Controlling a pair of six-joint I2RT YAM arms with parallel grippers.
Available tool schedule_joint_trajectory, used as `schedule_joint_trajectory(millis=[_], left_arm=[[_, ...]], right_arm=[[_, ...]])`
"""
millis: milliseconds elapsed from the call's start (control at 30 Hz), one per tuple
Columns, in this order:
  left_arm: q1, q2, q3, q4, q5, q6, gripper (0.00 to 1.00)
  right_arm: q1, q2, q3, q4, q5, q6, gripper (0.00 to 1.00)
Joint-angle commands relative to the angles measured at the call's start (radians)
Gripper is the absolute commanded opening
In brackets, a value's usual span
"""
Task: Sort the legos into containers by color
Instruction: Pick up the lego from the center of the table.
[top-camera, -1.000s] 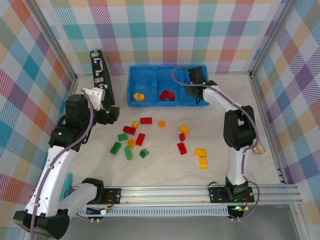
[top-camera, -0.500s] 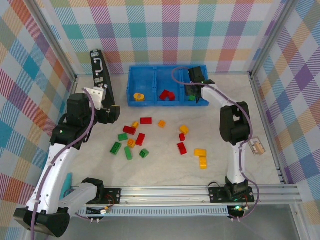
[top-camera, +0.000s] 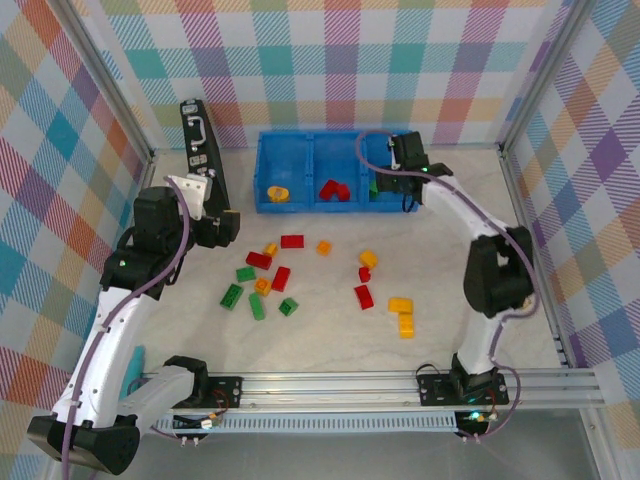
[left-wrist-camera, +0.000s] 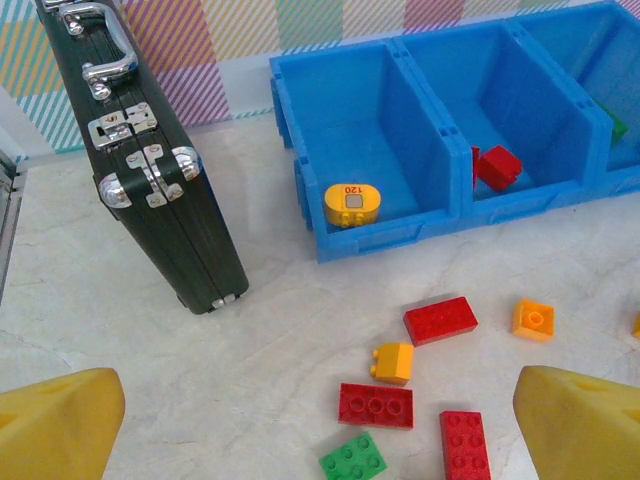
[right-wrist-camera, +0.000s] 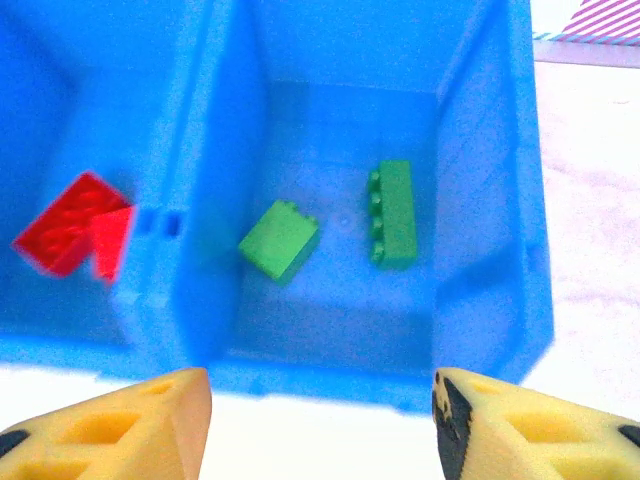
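Observation:
The long blue bin (top-camera: 300, 150) stands at the back of the table, its three compartments being the containers. My right gripper (top-camera: 398, 188) hangs open over the front wall of the right compartment (right-wrist-camera: 480, 200), nothing between its fingers (right-wrist-camera: 150, 420). Two green legos (right-wrist-camera: 279, 240) (right-wrist-camera: 392, 212) lie in that compartment. Red legos (right-wrist-camera: 75, 235) lie in the middle one, and a yellow piece (left-wrist-camera: 352, 203) in the left one. My left gripper (top-camera: 222, 228) is open above the table, left of the loose legos (top-camera: 281, 278), with nothing held.
A black case (left-wrist-camera: 150, 150) with silver handle stands left of the bin, close to my left gripper. Several red, green, yellow and orange bricks are scattered mid-table, with a yellow pair (top-camera: 402, 314) toward the right. Checked walls enclose the table.
My right gripper has opened over the right compartment and its arm has swung to the right. The left arm has not moved.

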Motion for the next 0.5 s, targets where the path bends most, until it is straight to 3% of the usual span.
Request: schedule_joint_trajectory(millis=[0, 200, 467], left_arm=[[0.016, -0.019, 0.019, 0.022, 0.014, -0.012, 1.0], [0.016, -0.027, 0.019, 0.022, 0.029, -0.016, 1.0], [0.016, -0.042, 0.006, 0.026, 0.05, -0.015, 1.0]], right_arm=[[-0.002, -0.07, -0.083, -0.066, -0.17, 0.058, 0.62], [0.044, -0.147, -0.266, -0.063, -0.261, 0.105, 0.72], [0.074, -0.079, -0.324, -0.05, -0.372, 0.123, 0.81]])
